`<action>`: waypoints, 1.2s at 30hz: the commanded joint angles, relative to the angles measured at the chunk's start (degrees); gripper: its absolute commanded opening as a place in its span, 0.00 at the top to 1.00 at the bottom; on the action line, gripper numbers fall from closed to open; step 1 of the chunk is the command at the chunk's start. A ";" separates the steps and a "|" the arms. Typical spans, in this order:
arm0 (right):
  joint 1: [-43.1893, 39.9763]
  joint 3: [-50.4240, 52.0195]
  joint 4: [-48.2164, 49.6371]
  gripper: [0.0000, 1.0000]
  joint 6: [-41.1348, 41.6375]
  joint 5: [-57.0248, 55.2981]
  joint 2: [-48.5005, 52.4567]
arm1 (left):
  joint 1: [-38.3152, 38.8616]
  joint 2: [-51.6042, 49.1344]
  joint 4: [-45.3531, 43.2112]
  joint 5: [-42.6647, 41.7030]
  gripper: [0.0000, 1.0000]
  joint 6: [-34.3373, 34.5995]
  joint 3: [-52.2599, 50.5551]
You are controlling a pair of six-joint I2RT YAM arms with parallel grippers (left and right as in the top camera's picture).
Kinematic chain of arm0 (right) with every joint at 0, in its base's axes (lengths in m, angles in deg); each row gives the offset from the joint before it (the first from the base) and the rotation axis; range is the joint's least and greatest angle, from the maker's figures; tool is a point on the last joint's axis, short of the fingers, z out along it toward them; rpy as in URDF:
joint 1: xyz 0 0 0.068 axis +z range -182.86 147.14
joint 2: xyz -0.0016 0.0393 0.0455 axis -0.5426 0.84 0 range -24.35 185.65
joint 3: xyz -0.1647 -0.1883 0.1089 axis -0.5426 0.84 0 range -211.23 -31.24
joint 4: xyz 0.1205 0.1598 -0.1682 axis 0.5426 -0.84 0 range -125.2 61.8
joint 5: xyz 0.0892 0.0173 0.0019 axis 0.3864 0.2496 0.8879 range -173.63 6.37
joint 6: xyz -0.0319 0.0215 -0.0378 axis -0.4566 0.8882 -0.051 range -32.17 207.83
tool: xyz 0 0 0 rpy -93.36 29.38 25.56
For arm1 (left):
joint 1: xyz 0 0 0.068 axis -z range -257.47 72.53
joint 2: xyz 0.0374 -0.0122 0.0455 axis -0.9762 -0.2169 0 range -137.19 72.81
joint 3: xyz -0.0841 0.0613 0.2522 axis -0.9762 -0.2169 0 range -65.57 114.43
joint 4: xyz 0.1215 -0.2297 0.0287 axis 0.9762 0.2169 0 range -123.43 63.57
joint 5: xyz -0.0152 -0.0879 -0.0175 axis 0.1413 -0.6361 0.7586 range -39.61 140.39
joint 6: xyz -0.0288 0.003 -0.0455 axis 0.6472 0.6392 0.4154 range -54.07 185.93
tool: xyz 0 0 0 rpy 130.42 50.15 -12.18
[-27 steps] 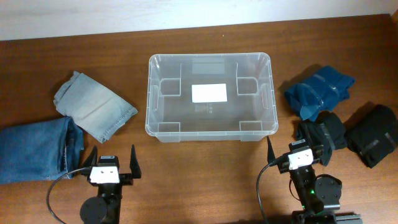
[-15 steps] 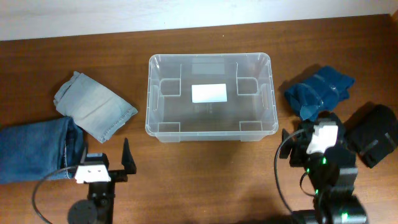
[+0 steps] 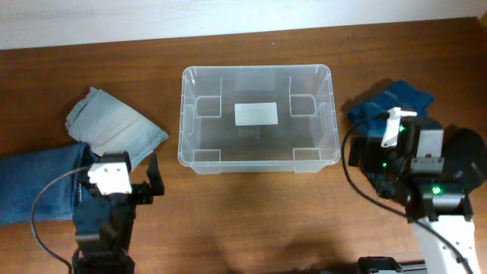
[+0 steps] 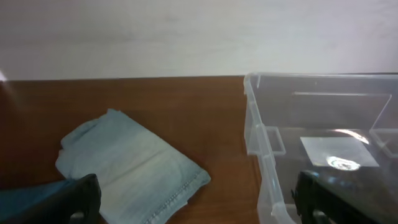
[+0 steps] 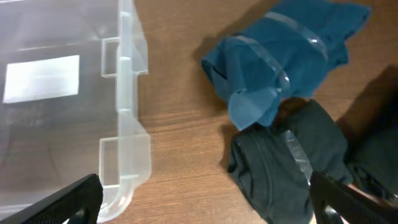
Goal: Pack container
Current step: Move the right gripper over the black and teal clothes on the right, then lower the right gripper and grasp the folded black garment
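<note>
The clear plastic container (image 3: 183,114) stands empty at the table's middle, with a white label (image 3: 256,113) on its base. It also shows in the left wrist view (image 4: 261,140) and the right wrist view (image 5: 126,93). My left gripper (image 3: 119,172) is open and empty, between the container's front left corner and the dark blue jeans (image 3: 34,183). In its wrist view the left gripper (image 4: 199,205) faces a folded light denim garment (image 4: 130,168). My right gripper (image 3: 403,146) is open and empty above the clothes right of the container. In its wrist view the right gripper (image 5: 205,205) is facing the teal and dark garments.
The light denim piece (image 3: 114,128) lies left of the container. A teal garment (image 3: 392,106) (image 5: 280,56) and a dark garment (image 5: 286,162) lie to its right, with a black bundle (image 3: 472,164) at the right edge.
Both arms have moved away from the front edge. The left gripper has risen higher above the table. The right gripper has shifted right and back over the dark clothes.
</note>
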 commanded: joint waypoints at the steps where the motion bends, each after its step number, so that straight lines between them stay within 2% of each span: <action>1: -4.13 -3.15 -1.62 0.01 0.68 3.08 1.42 | 0.17 -4.28 0.31 -2.93 0.01 0.59 5.01; 6: -11.56 -3.15 -2.78 0.02 0.66 7.34 1.42 | 0.17 -7.78 0.48 -4.81 0.01 0.59 7.17; 13: -23.91 -3.15 -5.16 0.02 0.00 7.82 1.51 | 0.17 -8.61 0.68 -4.79 0.01 0.59 7.19; 20: -32.11 -3.13 -5.77 0.02 0.02 9.97 3.26 | 0.17 -8.61 0.68 -4.76 0.01 0.59 7.19; 27: -36.50 -3.13 -5.29 0.02 0.04 10.45 10.14 | 0.17 -8.61 0.81 -4.76 0.01 0.59 7.19; 36: -44.26 -3.13 -0.72 0.02 0.07 16.48 21.64 | 0.17 -8.61 1.03 -4.72 0.01 0.55 7.19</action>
